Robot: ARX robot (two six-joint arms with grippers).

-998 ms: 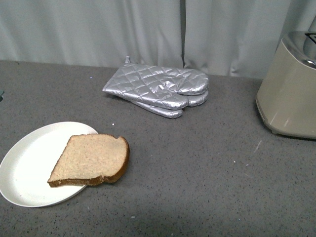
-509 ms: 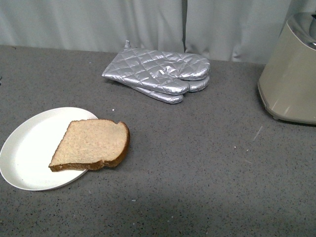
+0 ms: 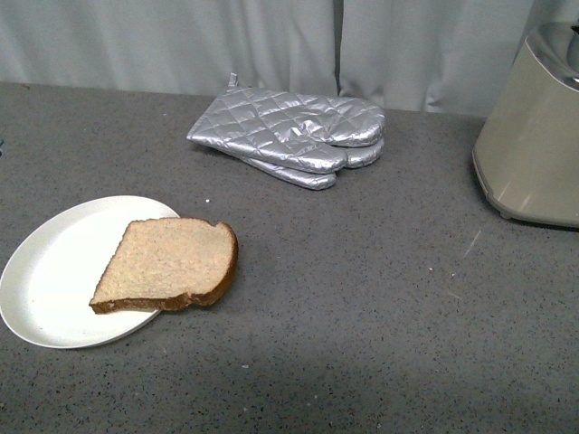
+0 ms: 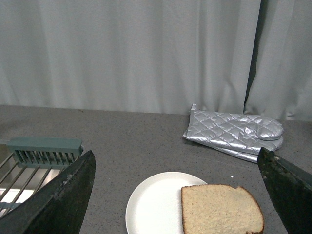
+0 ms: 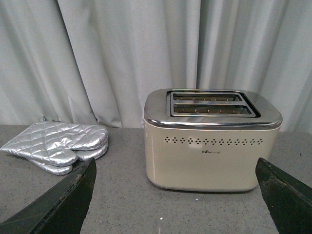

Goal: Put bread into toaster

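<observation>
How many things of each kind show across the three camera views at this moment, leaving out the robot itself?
Bread slice: 1
Plate: 1
Oven mitts: 2, stacked
Toaster: 1
Wire rack: 1, seen only from the left wrist
Total: 6

Grey countertop (image 3: 362, 316) carries plate (image 3: 54, 280), oven mitts (image 3: 289, 136), toaster (image 3: 534, 154).
</observation>
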